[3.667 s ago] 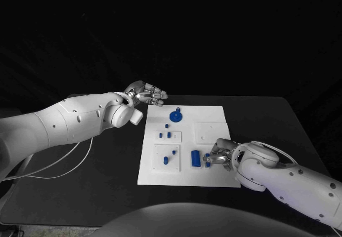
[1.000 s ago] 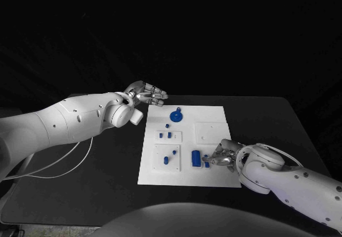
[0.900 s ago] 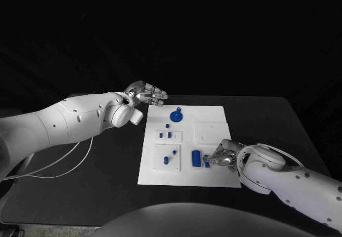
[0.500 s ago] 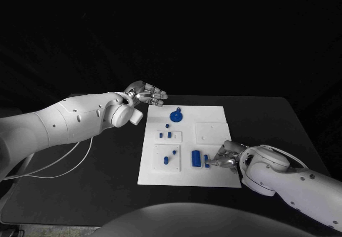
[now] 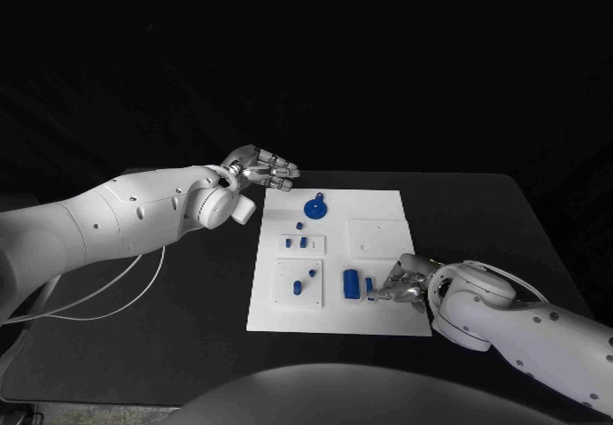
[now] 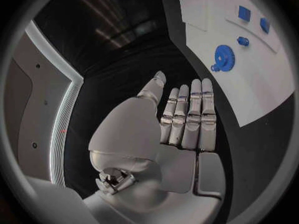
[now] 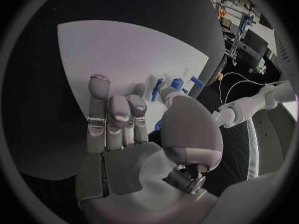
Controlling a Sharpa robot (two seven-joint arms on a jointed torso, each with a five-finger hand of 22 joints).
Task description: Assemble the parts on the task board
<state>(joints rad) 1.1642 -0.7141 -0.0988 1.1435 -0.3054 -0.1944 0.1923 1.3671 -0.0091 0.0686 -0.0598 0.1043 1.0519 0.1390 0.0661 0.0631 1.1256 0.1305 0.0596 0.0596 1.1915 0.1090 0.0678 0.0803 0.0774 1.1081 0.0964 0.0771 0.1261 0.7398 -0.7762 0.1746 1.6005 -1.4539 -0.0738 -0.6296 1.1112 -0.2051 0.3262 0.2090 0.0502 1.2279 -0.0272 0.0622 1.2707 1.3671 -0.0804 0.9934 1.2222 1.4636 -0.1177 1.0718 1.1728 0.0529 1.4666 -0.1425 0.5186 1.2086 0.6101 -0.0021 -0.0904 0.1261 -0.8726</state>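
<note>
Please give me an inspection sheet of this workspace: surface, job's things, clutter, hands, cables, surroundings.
Surface: black table, bare around the board.
Job's things: white task board in the middle; blue gear-like part at its far end; small blue parts and a blue cylinder nearer.
Clutter: nothing seen.
Hands: left hand raised beyond the board's far left corner, holding nothing; right hand on the board at a small blue piece, grip unclear.
Cables: white cables under the left arm.
Surroundings: dark.

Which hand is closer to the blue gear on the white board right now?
Left. The left hand hovers off the board's far left corner, a short way from the blue gear. The right hand is down at the board's near right part.
</note>
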